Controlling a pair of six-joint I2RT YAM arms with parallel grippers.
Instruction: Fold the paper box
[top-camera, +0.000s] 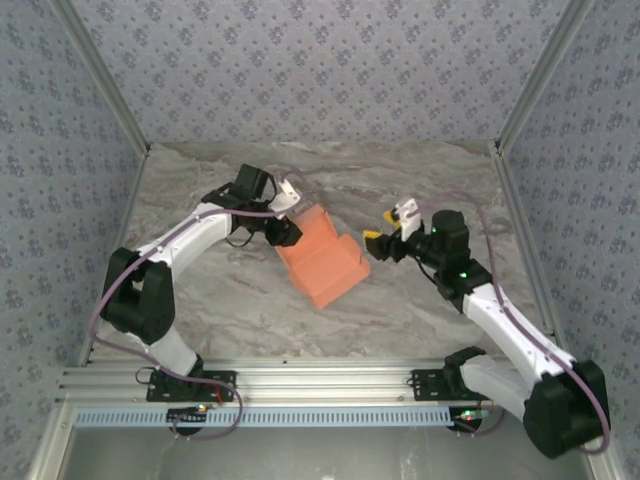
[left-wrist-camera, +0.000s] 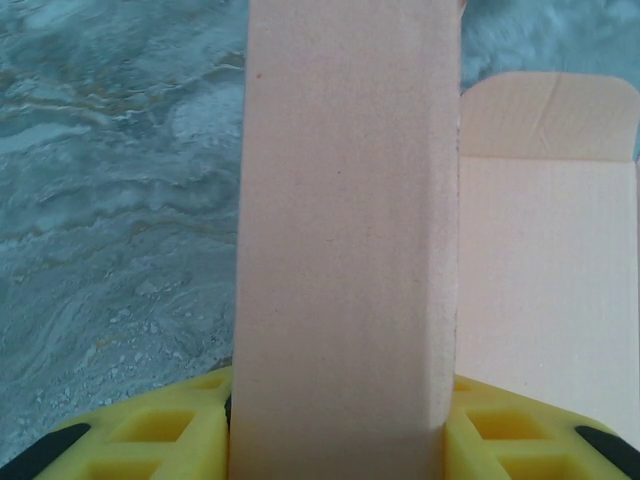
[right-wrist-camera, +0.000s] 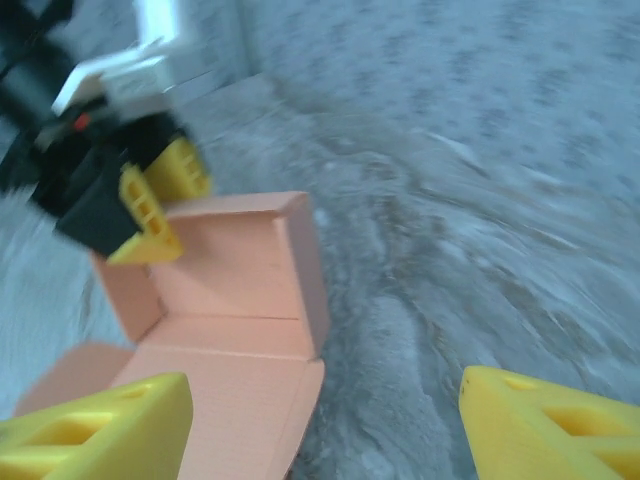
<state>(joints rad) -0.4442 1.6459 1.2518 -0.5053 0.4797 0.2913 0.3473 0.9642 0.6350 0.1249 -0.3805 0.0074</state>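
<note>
The salmon-orange paper box (top-camera: 322, 262) lies partly folded in the middle of the table, with some walls raised. My left gripper (top-camera: 290, 215) is at its far left end, shut on an upright wall. In the left wrist view that wall of the paper box (left-wrist-camera: 345, 200) stands clamped between the yellow fingers (left-wrist-camera: 150, 440), with a flat panel and flap to its right. My right gripper (top-camera: 383, 243) hovers open just right of the box, touching nothing. The right wrist view shows the paper box (right-wrist-camera: 235, 270) ahead to the left of my right gripper (right-wrist-camera: 325, 430), and the left gripper's fingers (right-wrist-camera: 150, 215) on the box's far wall.
The marble-patterned table (top-camera: 420, 310) is walled by patterned panels (top-camera: 320, 60) at the back and both sides. An aluminium rail (top-camera: 320, 385) with both arm bases runs along the near edge. Bare tabletop lies in front of the box and to its right.
</note>
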